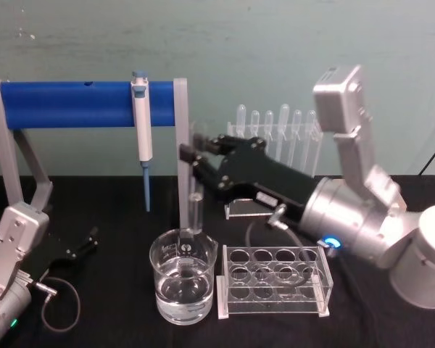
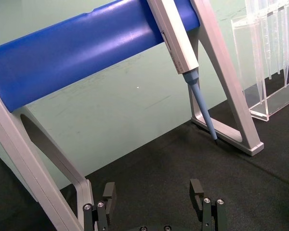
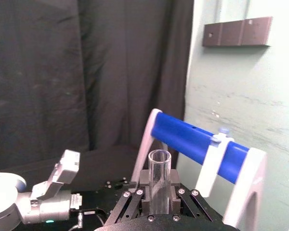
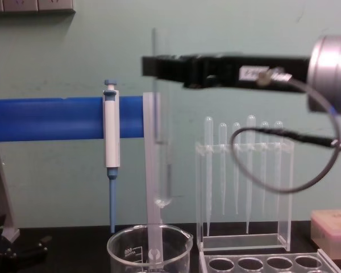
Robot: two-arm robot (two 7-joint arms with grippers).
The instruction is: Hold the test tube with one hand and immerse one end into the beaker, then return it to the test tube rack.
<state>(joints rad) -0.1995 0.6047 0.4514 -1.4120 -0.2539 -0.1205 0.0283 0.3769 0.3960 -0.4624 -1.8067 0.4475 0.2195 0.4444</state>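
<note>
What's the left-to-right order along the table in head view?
Left gripper → pipettor → beaker → empty rack → right arm's wrist.

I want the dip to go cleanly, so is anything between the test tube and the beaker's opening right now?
Nothing visible. The right gripper holds the test tube upright above the beaker, its rounded bottom clear of the rim with open air beneath. The grey stand leg runs close beside it, not under it.
</note>
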